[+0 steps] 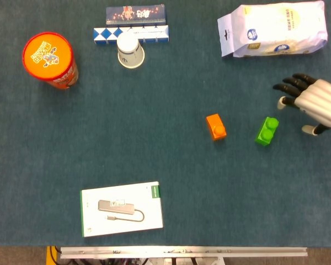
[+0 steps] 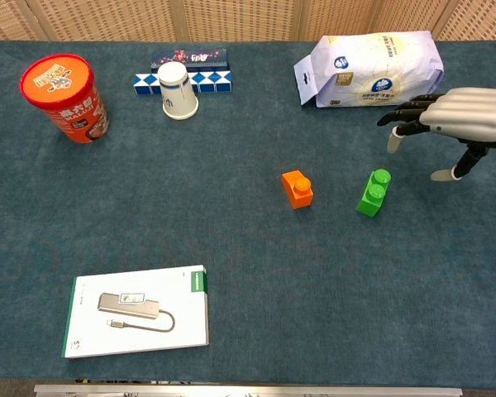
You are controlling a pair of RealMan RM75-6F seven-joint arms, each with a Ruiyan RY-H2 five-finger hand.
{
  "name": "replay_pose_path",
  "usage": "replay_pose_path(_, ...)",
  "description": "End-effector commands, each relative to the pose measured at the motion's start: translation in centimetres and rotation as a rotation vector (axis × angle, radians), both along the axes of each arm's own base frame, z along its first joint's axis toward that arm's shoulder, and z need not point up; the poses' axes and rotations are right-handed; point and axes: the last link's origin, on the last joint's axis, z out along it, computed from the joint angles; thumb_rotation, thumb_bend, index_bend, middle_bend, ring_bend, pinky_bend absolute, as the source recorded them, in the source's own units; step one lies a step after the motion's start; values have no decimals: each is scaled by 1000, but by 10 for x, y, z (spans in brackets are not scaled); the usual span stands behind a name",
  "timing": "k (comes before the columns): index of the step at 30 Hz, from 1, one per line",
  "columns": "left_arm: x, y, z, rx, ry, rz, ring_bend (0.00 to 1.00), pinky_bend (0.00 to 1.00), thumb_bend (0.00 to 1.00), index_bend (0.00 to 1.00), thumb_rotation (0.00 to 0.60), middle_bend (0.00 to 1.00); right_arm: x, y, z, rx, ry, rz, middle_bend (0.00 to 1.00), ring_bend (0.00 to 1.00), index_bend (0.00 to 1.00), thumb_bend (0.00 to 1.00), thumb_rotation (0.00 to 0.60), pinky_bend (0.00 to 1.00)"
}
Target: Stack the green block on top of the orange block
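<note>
The green block (image 1: pixel 267 131) (image 2: pixel 373 192) lies on the blue cloth right of centre. A short gap to its left sits the orange block (image 1: pixel 215 126) (image 2: pixel 298 188), apart from it. My right hand (image 1: pixel 310 101) (image 2: pixel 450 121) hovers just right of and beyond the green block, fingers spread towards the left and thumb pointing down, holding nothing. It does not touch the block. My left hand shows in neither view.
A white and purple bag (image 1: pixel 273 28) (image 2: pixel 369 69) lies at the back right, close behind the hand. Further left stand a white paper cup (image 1: pixel 130 51), a blue patterned box (image 1: pixel 135 23) and an orange canister (image 1: pixel 49 59). A white adapter box (image 1: pixel 121 208) lies near the front edge.
</note>
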Motion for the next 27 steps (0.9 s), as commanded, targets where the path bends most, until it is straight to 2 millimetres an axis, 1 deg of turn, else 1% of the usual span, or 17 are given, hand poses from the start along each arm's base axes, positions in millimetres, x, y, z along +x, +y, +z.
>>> replay_pose_path(1, -1, 0, 1, 4, -2, 6, 440, 590, 535, 581, 600, 601, 1, -5, -11, 38, 1, 17, 88, 0, 304, 200, 600, 74)
replay_pose_path(5, -4, 2, 3, 10, -4, 19, 440, 591, 535, 581, 600, 601, 5, -12, -19, 56, -6, 52, 88, 0, 305, 200, 600, 74)
replay_pose_path(12, -8, -1, 3, 18, -14, 34, 440, 591, 535, 581, 600, 601, 16, -19, -29, 72, -22, 124, 80, 0, 305, 200, 600, 74)
replay_pose_path(18, -9, -1, 6, 28, -16, 41, 440, 590, 535, 581, 600, 601, 19, -19, -40, 115, -5, 146, 56, 0, 292, 199, 600, 73)
replay_pose_path(27, -8, -4, 7, 33, -25, 40, 440, 591, 535, 581, 600, 601, 24, -14, -48, 153, -13, 158, 44, 0, 279, 199, 600, 65)
